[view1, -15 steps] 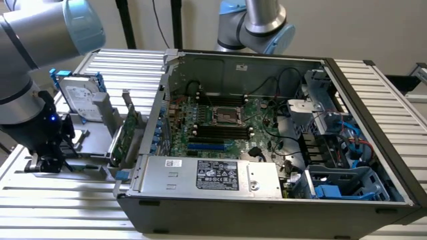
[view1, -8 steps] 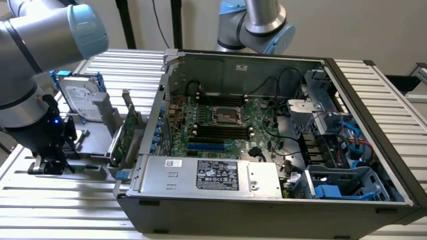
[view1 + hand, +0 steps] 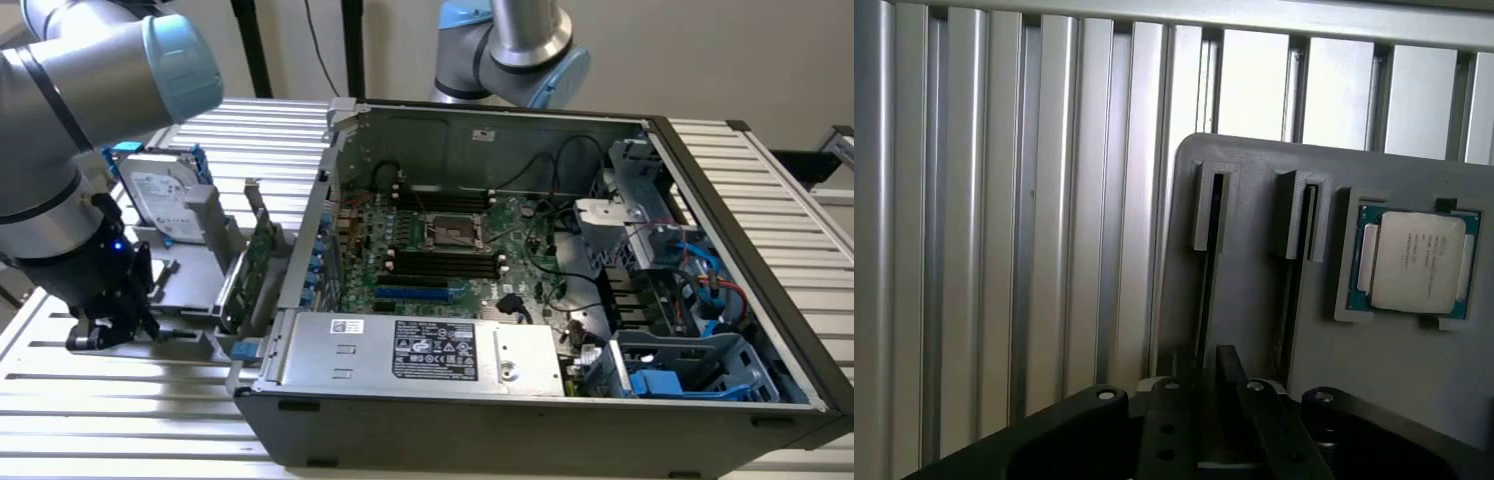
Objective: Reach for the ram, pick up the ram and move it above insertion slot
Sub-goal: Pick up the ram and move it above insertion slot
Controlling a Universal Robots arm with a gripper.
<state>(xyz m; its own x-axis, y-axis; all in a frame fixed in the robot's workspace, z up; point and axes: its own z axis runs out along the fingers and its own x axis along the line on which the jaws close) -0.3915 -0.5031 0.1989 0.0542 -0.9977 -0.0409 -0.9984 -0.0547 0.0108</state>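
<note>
Down low over the slatted table (image 3: 80, 400) with the pincer (image 3: 107, 335), aimed straight at a grey holder (image 3: 1254, 300) right beneath. Cannot tell from either view whether clenched or released, nor whether gripping anything. In the holder, two narrow slots (image 3: 1292, 290) side by side: one running straight in under the pincer, the other just beside it. Along the nearer slot, a thin dark strip seen edge-on, taken for the ram (image 3: 1203, 290); too thin to be sure, and no telling whether touched. Past the second slot, farther from the pincer, a CPU (image 3: 1414, 262) lying flat in its own recess of the same holder. On the case side of the pincer, near but apart, a green card (image 3: 260, 270) standing upright on edge. Farther back than the pincer and toward the exterior view's right of it, a drive (image 3: 167, 205) propped up, label outward. Right beside the card, an open case (image 3: 534, 420) with a board (image 3: 514, 215) flat on its floor, black sockets (image 3: 447, 262) across the board's middle and a grey supply box (image 3: 414, 350) along the near wall. Far from the pincer, behind the case, a second arm (image 3: 514, 50).
</note>
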